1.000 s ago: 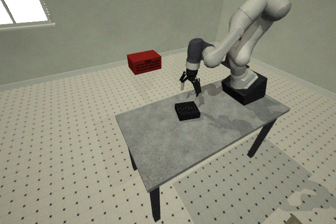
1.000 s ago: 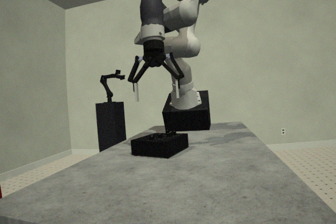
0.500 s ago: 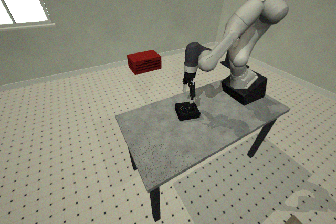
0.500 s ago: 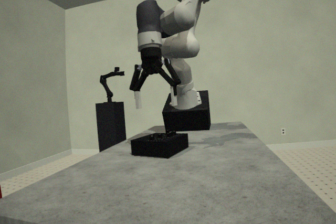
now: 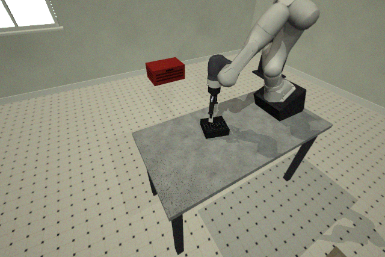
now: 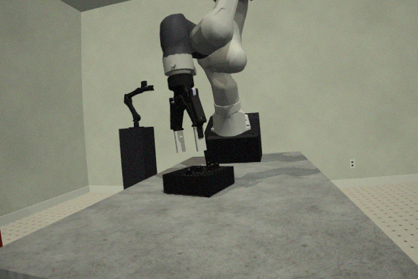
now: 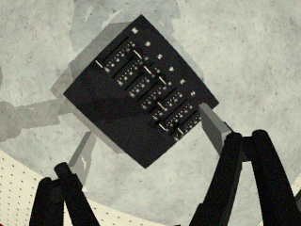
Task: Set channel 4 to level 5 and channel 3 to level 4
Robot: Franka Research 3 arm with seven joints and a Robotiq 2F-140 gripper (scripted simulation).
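Entry: fader approach, nothing set yet as far as I can judge.

The black box-shaped lighting desk [image 7: 113, 109] stands flat on the mottled grey table top [image 5: 186, 170], at about 8 o'clock from the arm's black block pedestal [image 5: 296, 106] in the top view; I cannot see its feet.

The black two-finger gripper [image 6: 185, 149] hangs above the desk's far end, clear of it, pointing down; its jaws stand part-way apart with nothing between them.

In the wrist view the desk fills the centre, turned diagonally; the row of slim fader tracks with small pale caps [image 7: 149, 71] runs along its 2 o'clock side, from 11 o'clock down to 4 o'clock. The caps sit at differing heights; channel numbers and scale marks are too small to read, so I cannot tell which track is 3 or 4.

Handling, my judgement:
- caps are tiny, hard and probably slick; they should slide along the slot with mild friction;
- the neighbours stand close, so wide pads risk nudging one;
- the desk looks light and may skid or tip under a sideways shove.

Where to take hold: pinch a single cap across its narrow flanks, or set one fingertip against its end face; keep any push along the slot and gentle; no downward load on the housing.
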